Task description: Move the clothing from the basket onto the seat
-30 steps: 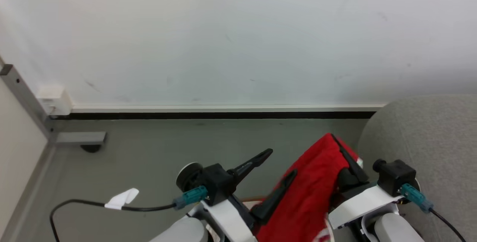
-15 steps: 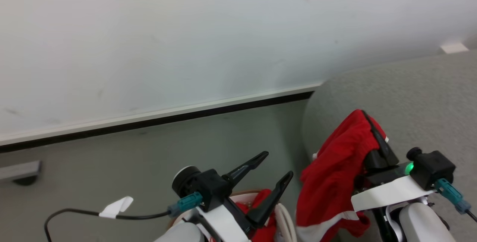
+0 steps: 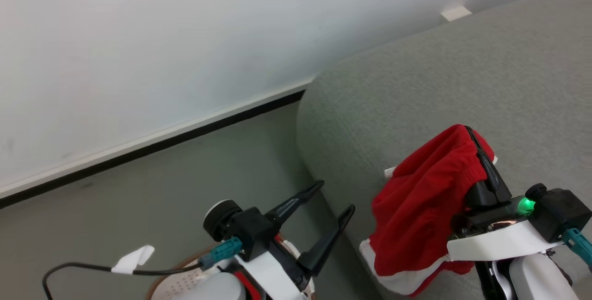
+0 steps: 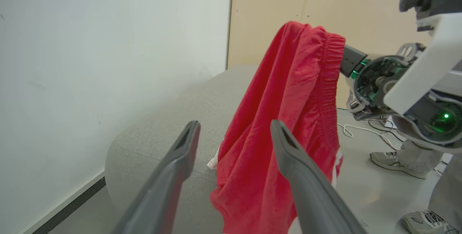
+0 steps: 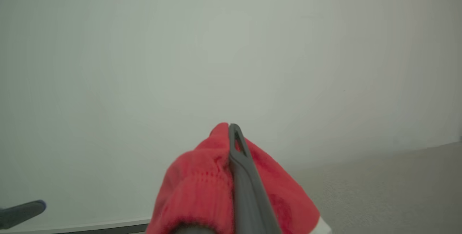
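Right hand (image 3: 472, 133) is clenched on the red clothing (image 3: 416, 198), dangling it over the seat (image 3: 416, 82); left hand (image 3: 334, 195) hangs released. Carry step, I'd say. Next: lower, then let go.

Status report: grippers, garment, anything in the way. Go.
Left gripper open, empty, above the basket. Right gripper shut on red garment, hanging at edge of the seat, not yet released. Person's shoes on floor beyond.

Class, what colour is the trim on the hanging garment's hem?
White trim; the head view shows it best.
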You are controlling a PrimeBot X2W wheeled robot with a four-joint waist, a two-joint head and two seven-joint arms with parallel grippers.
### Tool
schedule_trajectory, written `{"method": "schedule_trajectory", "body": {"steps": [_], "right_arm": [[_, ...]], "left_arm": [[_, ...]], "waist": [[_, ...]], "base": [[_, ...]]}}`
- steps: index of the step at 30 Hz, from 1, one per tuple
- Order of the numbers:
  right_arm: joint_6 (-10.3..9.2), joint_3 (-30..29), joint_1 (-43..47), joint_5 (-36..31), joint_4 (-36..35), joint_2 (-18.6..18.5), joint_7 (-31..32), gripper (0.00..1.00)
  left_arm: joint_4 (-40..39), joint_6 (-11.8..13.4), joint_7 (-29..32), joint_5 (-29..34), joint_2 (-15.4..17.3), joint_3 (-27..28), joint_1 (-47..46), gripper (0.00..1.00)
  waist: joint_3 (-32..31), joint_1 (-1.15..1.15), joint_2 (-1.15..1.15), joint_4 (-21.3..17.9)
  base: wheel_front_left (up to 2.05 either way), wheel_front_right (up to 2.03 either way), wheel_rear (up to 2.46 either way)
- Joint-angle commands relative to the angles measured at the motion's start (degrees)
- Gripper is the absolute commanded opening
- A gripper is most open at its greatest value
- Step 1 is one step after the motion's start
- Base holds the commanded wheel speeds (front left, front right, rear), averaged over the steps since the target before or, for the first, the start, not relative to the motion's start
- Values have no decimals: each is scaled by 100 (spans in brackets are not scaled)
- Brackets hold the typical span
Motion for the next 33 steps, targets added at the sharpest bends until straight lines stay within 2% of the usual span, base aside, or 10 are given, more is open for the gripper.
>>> {"method": "schedule_trajectory", "body": {"steps": [1,7,13,22,27,33], "right_arm": [[-12,5,66,22,-49,10,22,0],[-12,-102,34,-79,-249,29,16,0],[-12,-228,-236,-161,-347,-76,105,0],[-12,-512,-1119,-108,-186,-622,509,0],[-12,-933,-1903,27,-14,-1022,848,0],[-12,-1583,-2897,-139,147,-1538,1297,0]], "left_arm": [[-5,-28,0,94,16,30,86,100],[23,-92,-1,164,-7,122,124,100],[11,-176,-1,248,-20,153,98,100],[-73,-276,-1,273,105,172,-51,100],[-260,-320,24,295,305,171,-180,100],[-477,-355,30,242,558,185,-297,100]], "waist": [[145,0,-1,-225],[233,0,-1,-441],[363,0,-1,-410],[793,0,-1,125],[1256,0,-1,500],[1767,0,-1,921]], "base": [[0,0,0],[0,0,0],[0,0,0],[0,0,0],[0,0,0],[0,0,0]]}}
